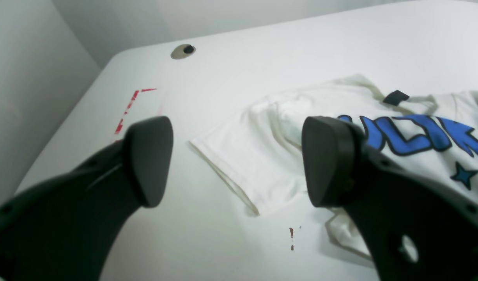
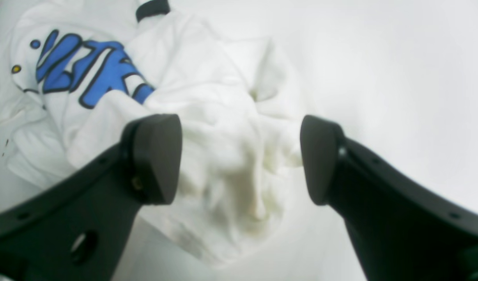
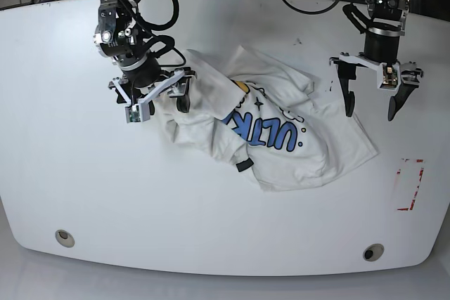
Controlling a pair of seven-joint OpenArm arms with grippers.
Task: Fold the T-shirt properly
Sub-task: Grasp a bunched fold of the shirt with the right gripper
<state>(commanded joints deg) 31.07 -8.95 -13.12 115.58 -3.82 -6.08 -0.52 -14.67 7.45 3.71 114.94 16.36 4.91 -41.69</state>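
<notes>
1. Both of my grippers fill the foreground of their wrist views, each with jaws spread wide and nothing between them.
2. My left gripper (image 1: 237, 162) hangs above a flat sleeve of the T-shirt (image 1: 262, 156), over the table (image 1: 231, 62) near its right edge as the base view shows it.
3. My right gripper (image 2: 239, 158) sits over a bunched, wrinkled heap of white cloth; the wrist picture is soft there, so I cannot tell whether a fingertip (image 2: 157, 156) touches the fabric.
4. Crumpled and unfolded, the T-shirt (image 3: 281, 138) lies toward the far middle of the table, print upward, with blue lettering (image 3: 271, 131) across it.
5. A small dark neck label (image 1: 395, 97) shows at the collar, and a blue star (image 1: 463, 175) sits under the letters.
6. Red tape marks (image 3: 410, 184) lie near the right edge, apart from the shirt.
7. Two round grommets (image 3: 373, 252) sit near the table's front edge.
</notes>
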